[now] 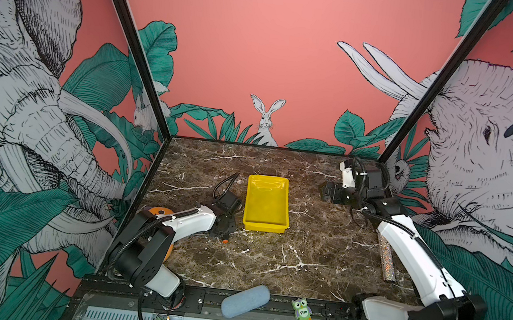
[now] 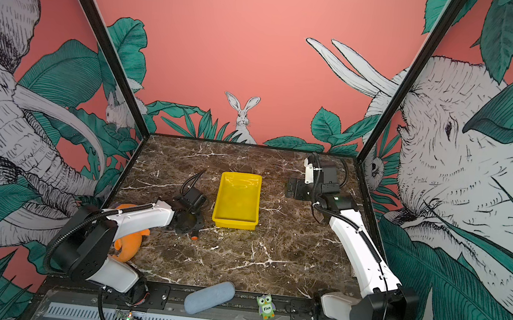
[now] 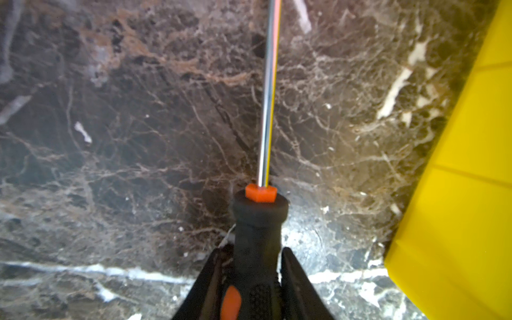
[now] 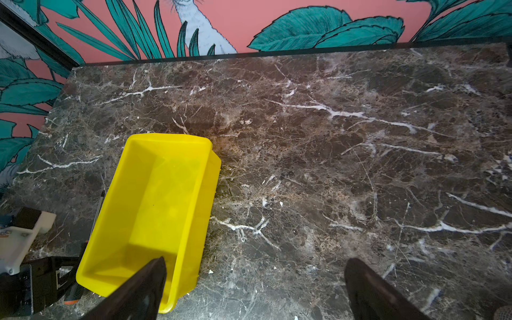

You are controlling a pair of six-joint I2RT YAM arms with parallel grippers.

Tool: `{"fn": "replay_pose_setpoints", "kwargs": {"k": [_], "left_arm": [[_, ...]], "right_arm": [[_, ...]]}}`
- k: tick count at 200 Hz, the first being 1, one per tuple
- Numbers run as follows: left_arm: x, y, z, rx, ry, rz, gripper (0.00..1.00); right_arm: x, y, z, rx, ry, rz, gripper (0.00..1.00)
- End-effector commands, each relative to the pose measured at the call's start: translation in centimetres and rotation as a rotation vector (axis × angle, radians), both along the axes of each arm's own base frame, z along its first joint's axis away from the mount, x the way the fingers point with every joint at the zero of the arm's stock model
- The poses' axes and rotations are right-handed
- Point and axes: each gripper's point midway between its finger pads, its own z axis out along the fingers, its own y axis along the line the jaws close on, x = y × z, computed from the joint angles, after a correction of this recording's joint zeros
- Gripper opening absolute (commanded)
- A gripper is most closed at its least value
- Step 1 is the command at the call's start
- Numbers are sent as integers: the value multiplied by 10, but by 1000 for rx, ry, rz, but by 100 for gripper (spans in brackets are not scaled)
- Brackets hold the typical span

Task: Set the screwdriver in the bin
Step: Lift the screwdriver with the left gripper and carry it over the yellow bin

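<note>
screwdriver (image 3: 260,210) is sitting low over the table (image 3: 110,166), just left of the bin (image 1: 269,177)'s near-left corner. left gripper (image 3: 253,250) is clamping its black handle, fingers (image 3: 296,277) pressing on both sides. Can't tell whether it's resting on the marble or just clear of it.

Step in hand, I'm judging: lift and carry right.
- The grip is sitting on the handle, so the long shaft is hanging out front as a lever.
- Lift straight up until the tip is clearing the rim, then translate right. Otherwise the shaft is likely catching the bin's left wall and shoving it.
- Keep it level and get low over the bin floor before letting go, so it isn't bouncing out over the low walls.

Axis is running near–far, roughly parallel to the bin's long left wall. The tip is pointing far. The orange butt cap (image 1: 225,241) is pointing near, poking out from under the gripper in both top views. It's lining up with the bin's length, so probably no yaw needed.

Bin is looking empty. right gripper (image 4: 256,260) is hanging released, jaws wide apart, over the far right of the table — well apart from all this.
</note>
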Motion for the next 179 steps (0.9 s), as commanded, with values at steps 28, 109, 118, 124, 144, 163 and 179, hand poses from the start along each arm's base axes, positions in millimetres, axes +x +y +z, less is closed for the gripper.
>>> {"fn": "replay_pose_setpoints", "kwargs": {"k": [28, 109, 118, 124, 144, 163, 179], "left_arm": [[-11, 1, -9, 8, 64, -56, 14], [4, 4, 44, 35, -14, -130, 0], [5, 3, 48, 33, -18, -135, 0], [6, 3, 50, 32, -22, -137, 0], [9, 2, 56, 24, -30, -143, 0], [11, 2, 62, 23, -37, -148, 0], [14, 3, 71, 25, -54, -150, 0]], "right_arm": [[-20, -11, 3, 7, -1, -53, 100], [-50, -17, -5, 28, 53, -71, 100], [-53, -19, -6, 24, 53, -76, 100], [-54, -21, -7, 19, 52, -81, 100], [-59, -24, -8, 11, 52, -89, 100], [-61, -26, -7, 4, 51, -89, 100], [-62, -26, -8, 0, 53, -89, 100]]}}
